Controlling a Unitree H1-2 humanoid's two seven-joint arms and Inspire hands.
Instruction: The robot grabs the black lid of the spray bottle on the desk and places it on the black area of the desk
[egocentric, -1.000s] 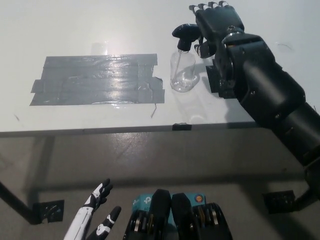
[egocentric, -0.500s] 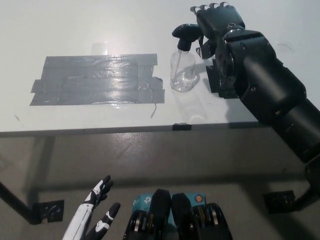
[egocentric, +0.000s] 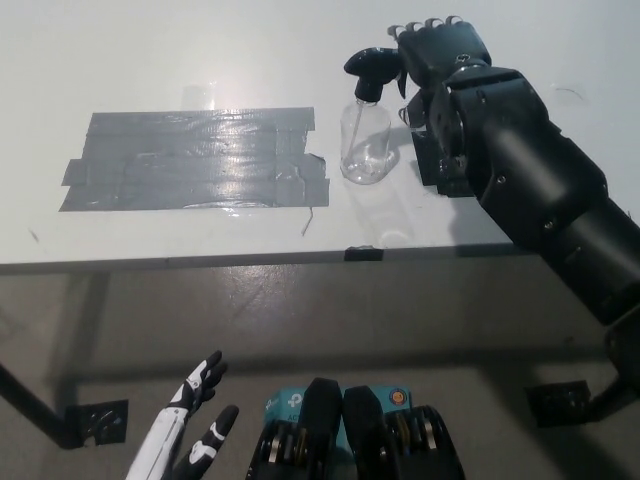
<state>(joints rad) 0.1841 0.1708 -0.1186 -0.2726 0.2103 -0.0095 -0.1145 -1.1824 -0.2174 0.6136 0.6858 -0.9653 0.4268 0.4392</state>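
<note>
With the black lid (egocentric: 368, 66) on the bottle (egocentric: 366, 140), right hand (egocentric: 440, 55) hovers just beside it, fingers apart, empty, lined up to grasp; left hand (egocentric: 195, 425) rests open, low.

A white tabletop (egocentric: 200, 40) fills the upper half of the view, glossy enough to throw back soft glare from overhead light. Its front edge runs almost straight across, with a thin dark lip beneath it. Below that edge lies a grey-brown floor (egocentric: 330, 320), smooth and dull, crossed by broad pale and dark bands of shadow. A slim dark table leg (egocentric: 35, 405) slants down near the left side to a small black foot plate (egocentric: 100, 420) on the floor. A matching foot plate (egocentric: 560, 402) sits under the right end. No walls or windows show.
</note>
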